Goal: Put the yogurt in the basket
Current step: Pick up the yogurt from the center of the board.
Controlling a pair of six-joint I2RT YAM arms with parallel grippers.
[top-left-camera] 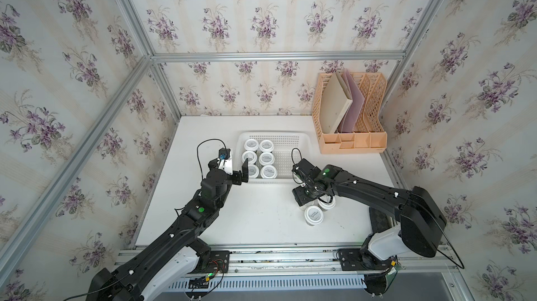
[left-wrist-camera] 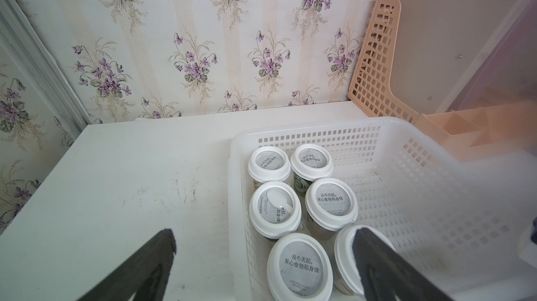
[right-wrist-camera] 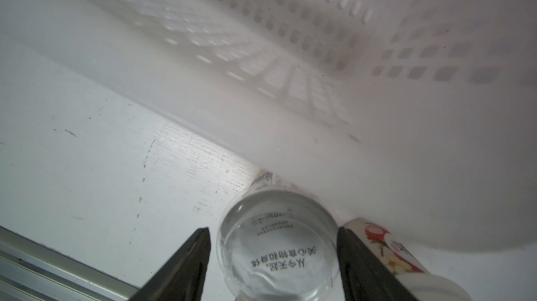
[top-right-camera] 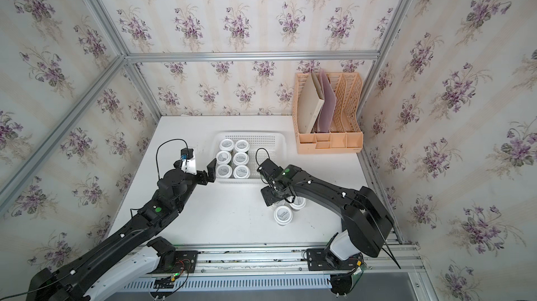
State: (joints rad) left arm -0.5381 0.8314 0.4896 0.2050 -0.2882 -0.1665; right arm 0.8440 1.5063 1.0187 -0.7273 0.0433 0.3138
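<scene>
1. White-lidded yogurt cups, six in all, stand upright in two rows of three in the 9 o'clock half of the basket.
2. At 5 o'clock from the basket, on the white table, both top views show one loose cup in full. A second cup is half hidden under the right arm.
3. The right wrist view shows a third cup, lid up, between the fingers of the right gripper and close to the basket wall. One finger stands on each side of it; whether they press it I cannot tell. A neighbour cup with red print on its side sits just beside one finger.
4. At the basket's 8 o'clock corner hovers the left gripper, fingers wide apart and holding nothing. Its wrist view puts one finger over the table and the other over the nearest lid. That view alone shows a white spoon on one lid.
5. At 2 o'clock from the basket stands a peach file rack holding folders.
</scene>
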